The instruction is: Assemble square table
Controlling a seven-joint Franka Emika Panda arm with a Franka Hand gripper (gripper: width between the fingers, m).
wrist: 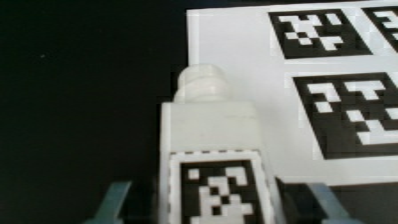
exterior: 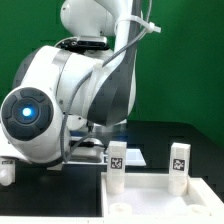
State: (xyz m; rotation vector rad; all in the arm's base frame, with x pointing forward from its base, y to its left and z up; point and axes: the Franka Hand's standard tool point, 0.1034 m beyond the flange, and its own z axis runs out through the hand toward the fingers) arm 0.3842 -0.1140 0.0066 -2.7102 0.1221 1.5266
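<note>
In the wrist view a white block leg (wrist: 210, 130) lies on the black table, its tag (wrist: 217, 190) facing the camera and its round peg end (wrist: 201, 83) pointing away. My gripper (wrist: 214, 204) is open and straddles the leg's near end. The grey fingers (wrist: 121, 203) stand on either side of it, each with its black pad close to the leg. In the exterior view the white tabletop (exterior: 160, 203) with its raised rim lies at the front, and two tagged legs (exterior: 116, 160) (exterior: 179, 159) stand upright on it. The arm's body (exterior: 70, 95) hides the gripper there.
The marker board (wrist: 267, 70) lies flat right beside the leg in the wrist view, its large tags close to the leg's side. The table surface is black (wrist: 80, 90). A green wall stands behind the scene in the exterior view.
</note>
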